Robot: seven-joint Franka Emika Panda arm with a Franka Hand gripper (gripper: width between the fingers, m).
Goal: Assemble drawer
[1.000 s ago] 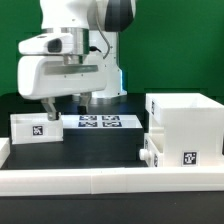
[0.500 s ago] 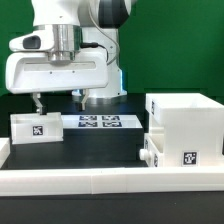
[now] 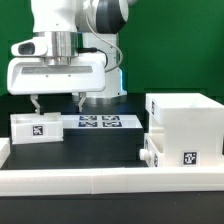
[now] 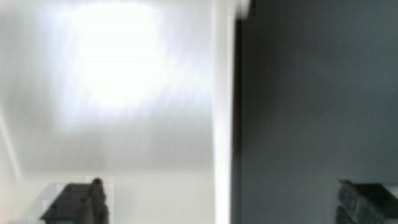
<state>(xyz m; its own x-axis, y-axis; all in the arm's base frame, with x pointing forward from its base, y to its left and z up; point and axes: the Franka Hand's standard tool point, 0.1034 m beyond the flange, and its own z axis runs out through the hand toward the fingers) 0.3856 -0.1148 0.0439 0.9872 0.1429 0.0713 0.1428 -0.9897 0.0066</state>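
Observation:
The drawer casing [image 3: 186,118] is a large white cube at the exterior view's right. A smaller white tray [image 3: 175,152] with a knob and a tag sits low at its left side. A second white tray [image 3: 35,127] with a tag stands at the left. My gripper [image 3: 58,102] is open and empty just above that left tray, with one finger [image 3: 37,103] over it and the other finger [image 3: 80,100] past its right side. In the wrist view, the gripper [image 4: 222,205] straddles the edge of a blurred white surface [image 4: 107,90], with dark table beside it.
A long low white rail [image 3: 100,178] runs along the front of the table. The marker board [image 3: 98,122] lies flat behind it, between the left tray and the casing. A green wall stands behind the arm.
The arm has shifted toward the exterior view's left, bringing the open fingers over the left tray. The trays and the casing have not moved.

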